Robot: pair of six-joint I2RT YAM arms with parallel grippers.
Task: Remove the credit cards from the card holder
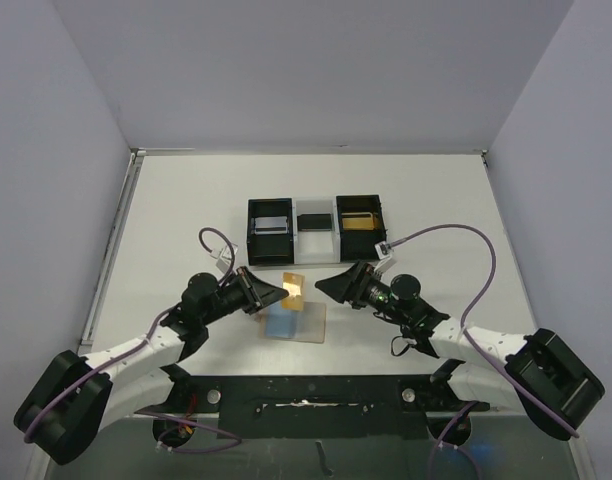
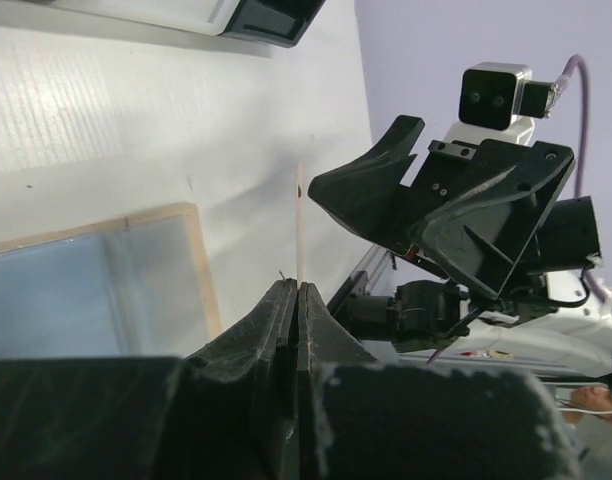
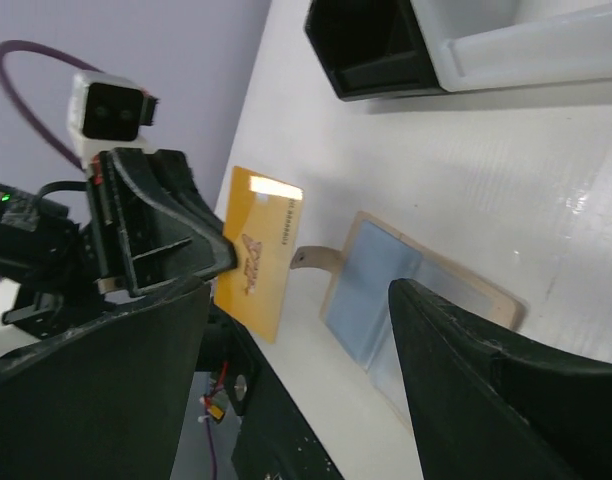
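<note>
The left gripper [image 1: 278, 293] is pinching one edge of a yellow card [image 1: 294, 288], its jaws pressed flat together on the plastic. It is holding the card up on edge in the air, near the far side of the card holder [image 1: 314, 325]. The right gripper [image 1: 326, 283] is facing it from the other side, jaws spread wide, close to the card's free end but not touching it.

The card holder is lying flat on the table [image 1: 186, 210] between the two arms, with a light blue-grey card [image 1: 283, 322] showing in it. So one card is out, and by my reading the job is only partly done.

The next move is likely asking the spread jaws to close on the free end, or the left arm to carry the card to the tray [image 1: 252, 220] just beyond. Either way, the thin plastic is calling for a square, gentle grip.

The table is showing white and matte, and pale lilac walls [image 1: 316, 70] are closing it in on three sides.
</note>
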